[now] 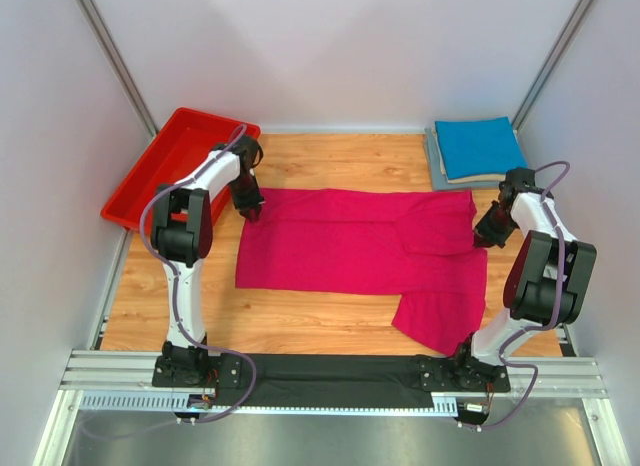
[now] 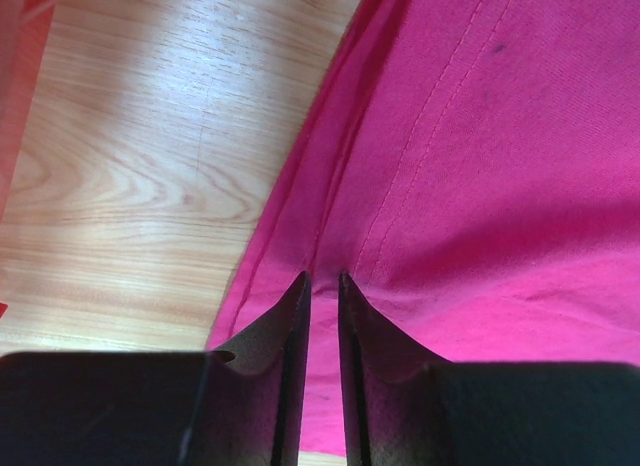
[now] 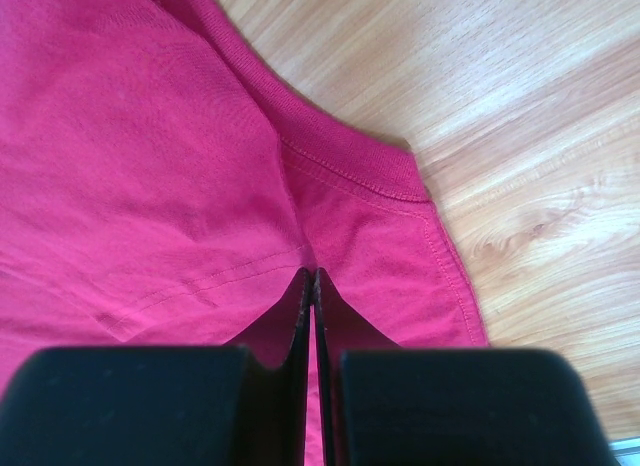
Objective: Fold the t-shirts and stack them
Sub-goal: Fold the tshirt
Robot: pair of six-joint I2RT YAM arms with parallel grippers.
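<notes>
A large magenta-pink t-shirt point(image 1: 350, 241) lies spread across the wooden table, one sleeve hanging toward the near right. My left gripper point(image 1: 252, 212) sits at its far left corner. In the left wrist view, that gripper point(image 2: 322, 278) has its jaws nearly together with a small gap between them over the pink cloth point(image 2: 480, 166). My right gripper point(image 1: 482, 236) is at the shirt's right edge. In the right wrist view, this gripper point(image 3: 312, 273) is shut on the hemmed cloth point(image 3: 150, 166), with creases running to its tips. A folded blue t-shirt point(image 1: 478, 146) rests on a folded grey one point(image 1: 436, 156) at the back right.
A red plastic bin point(image 1: 175, 161) stands at the back left, right beside the left arm. Bare wood point(image 2: 150, 166) shows left of the shirt and along the near edge point(image 1: 300, 326). White walls close in the table on three sides.
</notes>
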